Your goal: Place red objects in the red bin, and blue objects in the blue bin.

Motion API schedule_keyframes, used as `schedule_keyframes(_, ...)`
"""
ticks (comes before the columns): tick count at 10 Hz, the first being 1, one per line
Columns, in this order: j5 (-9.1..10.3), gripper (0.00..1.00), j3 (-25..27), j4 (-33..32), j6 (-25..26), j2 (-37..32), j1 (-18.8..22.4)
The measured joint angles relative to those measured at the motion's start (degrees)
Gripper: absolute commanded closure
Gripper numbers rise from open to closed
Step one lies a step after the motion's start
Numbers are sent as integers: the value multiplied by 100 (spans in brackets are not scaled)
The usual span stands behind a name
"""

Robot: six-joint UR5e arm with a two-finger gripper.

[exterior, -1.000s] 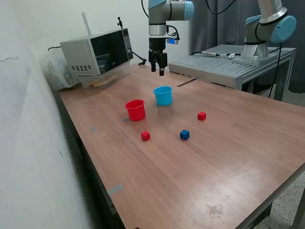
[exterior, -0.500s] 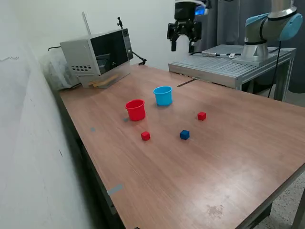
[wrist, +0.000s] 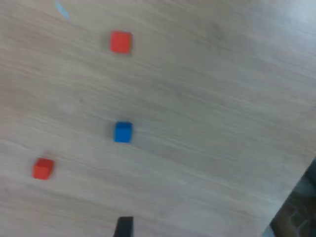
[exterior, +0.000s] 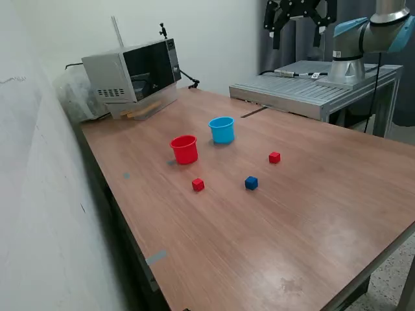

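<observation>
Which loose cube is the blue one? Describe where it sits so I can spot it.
Find the red cup and light blue cup mid-table. Nearer the camera lie three small cubes; the blue cube sits between two red cubes, the only dark blue one.

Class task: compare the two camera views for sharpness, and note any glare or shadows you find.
Exterior view: sharp, evenly lit, with soft shadows beside the red cup and light blue cup, and a pale sheen on the table near its front. Wrist view: smeared by blur; the blue cube and two red cubes have fuzzy edges.
</observation>
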Motion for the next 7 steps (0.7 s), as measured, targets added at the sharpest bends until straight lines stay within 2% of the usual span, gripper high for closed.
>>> schedule_keyframes(3, 21, 0, -564, -302, 37, 1086, 188)
schedule_keyframes(7, -3, 0, -784, -833, 47, 2183, -55)
